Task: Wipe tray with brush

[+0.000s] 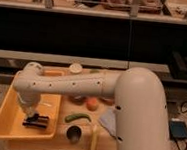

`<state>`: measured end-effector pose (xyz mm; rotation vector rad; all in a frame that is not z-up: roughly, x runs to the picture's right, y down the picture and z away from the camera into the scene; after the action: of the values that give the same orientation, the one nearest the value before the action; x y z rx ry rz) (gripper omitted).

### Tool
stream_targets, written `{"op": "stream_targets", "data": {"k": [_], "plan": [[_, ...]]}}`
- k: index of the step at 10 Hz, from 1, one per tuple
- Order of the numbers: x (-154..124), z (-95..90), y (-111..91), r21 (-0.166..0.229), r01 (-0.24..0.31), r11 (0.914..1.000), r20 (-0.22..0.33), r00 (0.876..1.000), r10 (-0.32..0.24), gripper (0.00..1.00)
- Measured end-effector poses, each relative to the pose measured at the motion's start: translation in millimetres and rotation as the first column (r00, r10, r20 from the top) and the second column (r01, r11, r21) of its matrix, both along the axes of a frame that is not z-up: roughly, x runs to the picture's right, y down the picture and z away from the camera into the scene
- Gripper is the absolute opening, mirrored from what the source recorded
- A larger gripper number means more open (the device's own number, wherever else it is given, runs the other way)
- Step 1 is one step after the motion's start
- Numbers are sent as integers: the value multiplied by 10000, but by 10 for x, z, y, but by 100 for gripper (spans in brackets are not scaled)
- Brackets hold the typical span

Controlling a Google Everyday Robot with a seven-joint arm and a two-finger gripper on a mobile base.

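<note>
The yellow tray (5, 115) sits at the left of the wooden table. My gripper (31, 115) hangs from the white arm (66, 84) down inside the tray, near its right half, just above a dark striped block (37, 122) on the tray floor. A thin white streak lies in the tray just right of the gripper. I cannot make out the brush's dark bristle head. I cannot tell whether the gripper touches the brush or the block.
Right of the tray lie a green vegetable (77, 118), an orange item (92, 104), a metal cup (74, 134), a grey cloth (107, 122) and a yellow stick (94, 138). A pale round object (76, 67) sits at the back edge. A dark shelf runs behind.
</note>
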<state>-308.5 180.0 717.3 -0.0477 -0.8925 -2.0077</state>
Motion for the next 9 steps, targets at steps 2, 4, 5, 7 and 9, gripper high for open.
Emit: {"op": "stream_targets", "data": {"k": [2, 4, 5, 7, 9], "plan": [[-48, -2, 87, -53, 61, 10000, 63, 10000, -61, 10], [-28, 13, 73, -38, 17, 10000, 38, 10000, -17, 10], [-36, 7, 78, -48, 27, 10000, 50, 10000, -27, 10], [-45, 16, 87, -79, 27, 10000, 41, 10000, -26, 10], [-6, 132, 121, -196, -112, 9997, -69, 9999, 110, 10]]}}
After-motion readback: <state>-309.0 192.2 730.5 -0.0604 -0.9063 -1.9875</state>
